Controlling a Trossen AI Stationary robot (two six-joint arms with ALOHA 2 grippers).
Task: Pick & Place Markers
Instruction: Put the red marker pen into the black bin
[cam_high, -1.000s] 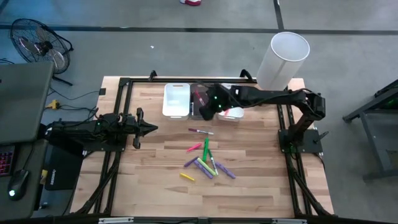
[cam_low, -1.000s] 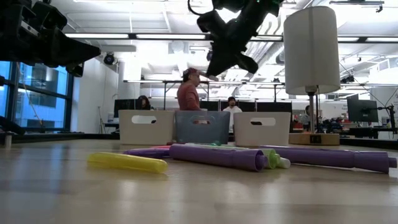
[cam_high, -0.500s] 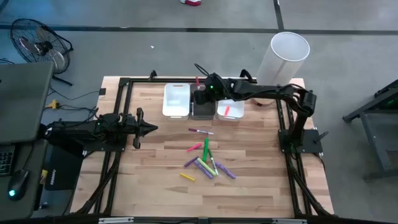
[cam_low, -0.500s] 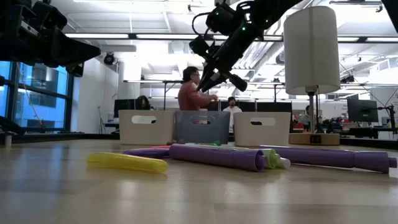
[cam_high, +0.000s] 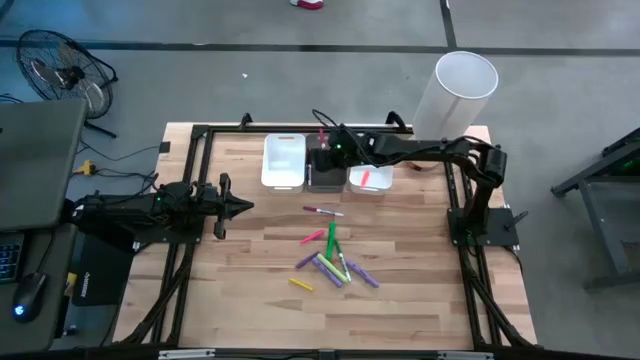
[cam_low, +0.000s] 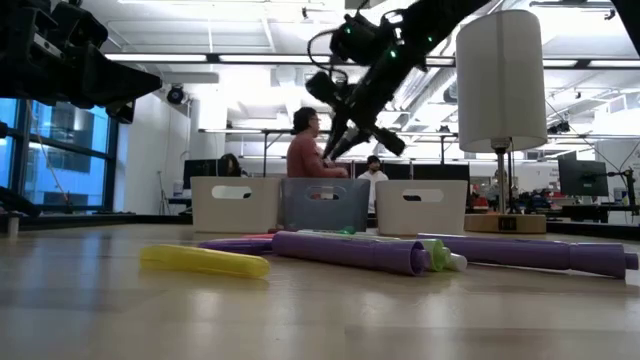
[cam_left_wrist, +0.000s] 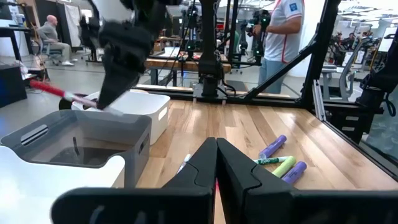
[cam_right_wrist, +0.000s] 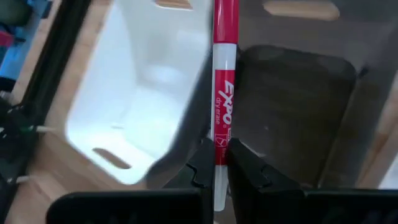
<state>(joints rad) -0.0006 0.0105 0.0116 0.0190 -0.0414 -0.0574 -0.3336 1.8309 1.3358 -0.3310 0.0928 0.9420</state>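
Note:
My right gripper (cam_high: 326, 150) hovers over the dark middle bin (cam_high: 323, 176), shut on a red marker (cam_right_wrist: 221, 93). In the left wrist view the marker (cam_left_wrist: 55, 91) sticks out past the bin's rim. The other markers, pink, green, purple and yellow (cam_low: 350, 250), lie loose on the wood in a cluster (cam_high: 331, 258); one more red marker (cam_high: 365, 178) lies in the right white bin. In the low view they lie in front of the bins. My left gripper (cam_high: 238, 207) waits shut at the table's left side, its fingers together (cam_left_wrist: 216, 155). My right gripper pinches the red marker between its two fingers (cam_right_wrist: 202, 165) at the barrel's rear part (cam_right_wrist: 219, 144). The marker runs forward along the fingers, its capped end (cam_right_wrist: 224, 22) pointing away from the wrist. It is lifted clear, above the dark bin.
Three bins stand in a row near the far edge: a white one (cam_high: 284, 160), the dark one and a white one (cam_high: 380, 185). A tall white cylinder (cam_high: 455, 95) stands at the far right corner. Bare wood lies between my left gripper and the marker cluster. People show in the room behind.
My right gripper, still shut on the red marker, has moved toward the table's far edge and a little to the left, ending above the dark bin. It has turned, so the marker now points past the far rim. In the last half second it kept moving.

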